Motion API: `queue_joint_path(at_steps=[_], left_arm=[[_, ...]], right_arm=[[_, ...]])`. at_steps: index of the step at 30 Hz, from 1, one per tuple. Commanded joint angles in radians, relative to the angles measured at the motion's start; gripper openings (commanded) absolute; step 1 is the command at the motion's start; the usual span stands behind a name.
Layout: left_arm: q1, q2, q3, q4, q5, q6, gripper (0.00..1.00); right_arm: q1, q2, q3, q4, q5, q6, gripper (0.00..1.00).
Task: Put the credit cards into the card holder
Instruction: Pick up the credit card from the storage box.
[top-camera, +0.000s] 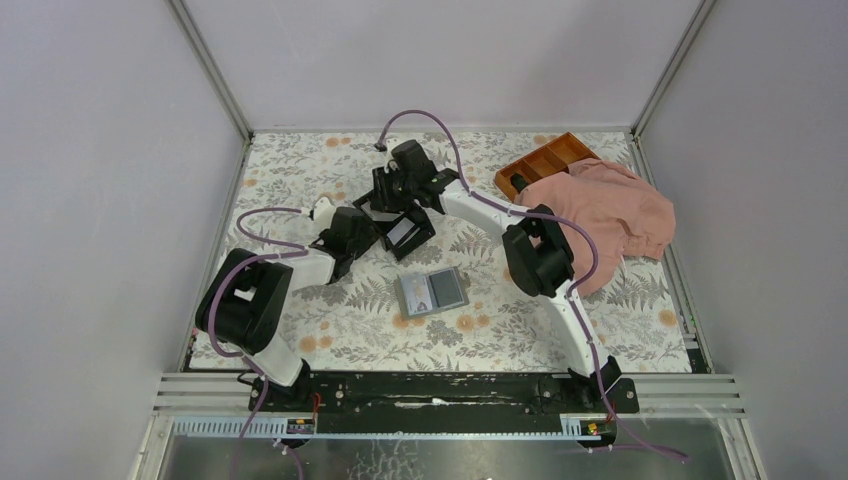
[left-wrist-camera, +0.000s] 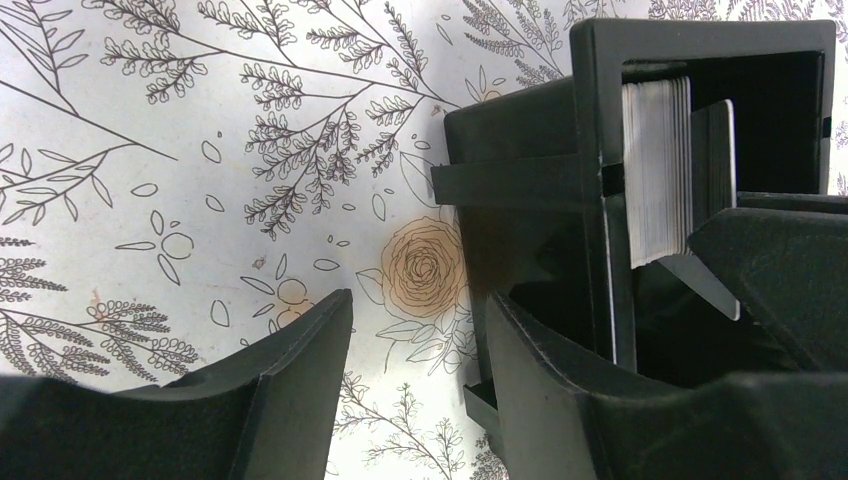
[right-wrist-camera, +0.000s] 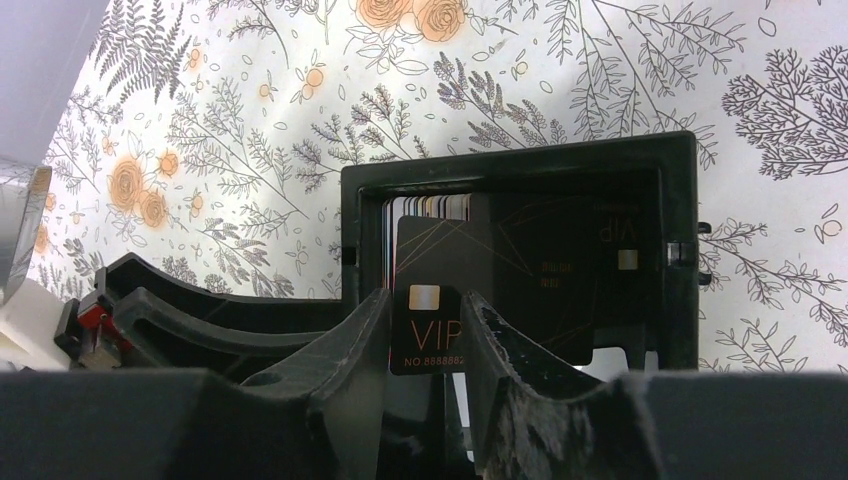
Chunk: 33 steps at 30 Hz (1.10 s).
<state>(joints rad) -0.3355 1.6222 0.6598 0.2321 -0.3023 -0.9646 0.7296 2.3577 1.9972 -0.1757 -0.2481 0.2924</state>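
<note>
The grey card holder (top-camera: 432, 291) lies open and flat on the floral table, near the middle. Behind it stands a black box (top-camera: 408, 233) (left-wrist-camera: 520, 150) (right-wrist-camera: 500, 165) with a stack of credit cards (left-wrist-camera: 655, 170) on edge inside. One black card marked VIP (right-wrist-camera: 430, 255) (left-wrist-camera: 712, 170) stands apart from the stack. My right gripper (top-camera: 405, 195) (right-wrist-camera: 427, 295) reaches down into the box. Its jaws are narrowly open, and the VIP card's face shows in the gap. My left gripper (top-camera: 350, 240) (left-wrist-camera: 420, 310) is open beside the box, with its right finger against the box's wall.
An orange-brown divided tray (top-camera: 545, 160) sits at the back right, partly under a crumpled pink cloth (top-camera: 605, 210). Metal frame posts and grey walls border the table on three sides.
</note>
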Motion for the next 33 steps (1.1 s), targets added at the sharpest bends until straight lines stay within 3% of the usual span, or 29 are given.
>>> queue_joint_path(at_steps=[1,18,26,33], left_arm=[[0.009,-0.003,0.031,0.032,0.004,0.023,0.58],[0.012,-0.059,0.01,0.021,0.005,0.021,0.59],[0.012,-0.11,-0.002,-0.008,-0.007,0.021,0.6],[0.012,-0.174,-0.005,-0.054,-0.007,0.035,0.61]], right_arm=[[0.019,-0.087,-0.009,-0.009,-0.002,-0.004,0.37],[0.121,-0.147,-0.035,-0.069,0.395,-0.215,0.13],[0.125,-0.195,-0.109,-0.027,0.504,-0.243,0.01],[0.125,-0.276,-0.21,0.048,0.576,-0.272,0.0]])
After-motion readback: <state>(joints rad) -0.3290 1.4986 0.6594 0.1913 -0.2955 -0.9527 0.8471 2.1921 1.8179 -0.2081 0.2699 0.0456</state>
